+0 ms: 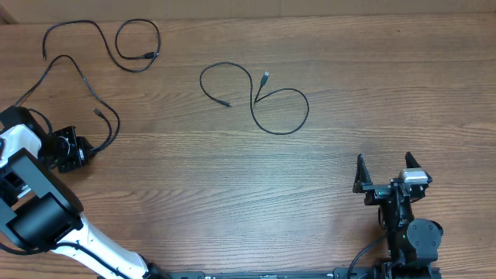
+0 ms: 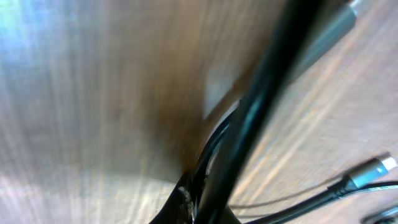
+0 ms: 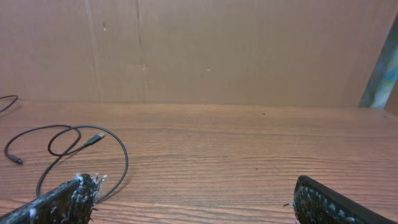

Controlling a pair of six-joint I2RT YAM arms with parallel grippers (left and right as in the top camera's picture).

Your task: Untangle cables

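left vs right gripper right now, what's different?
Left gripper is shut, pinching the left cable; right gripper is open and empty. Left gripper sits at the table's left edge; right gripper is near the front right, away from any cable. Left is low near the tabletop; right is raised well above it.

On table (image 1: 232,194), far left corner: corner cable (image 1: 149,55). Along left edge, nearer: left cable (image 1: 116,125), its end in left gripper (image 1: 87,149). Mid-table, toward far edge: middle cable (image 1: 256,99). By near right corner: right gripper (image 1: 384,159).
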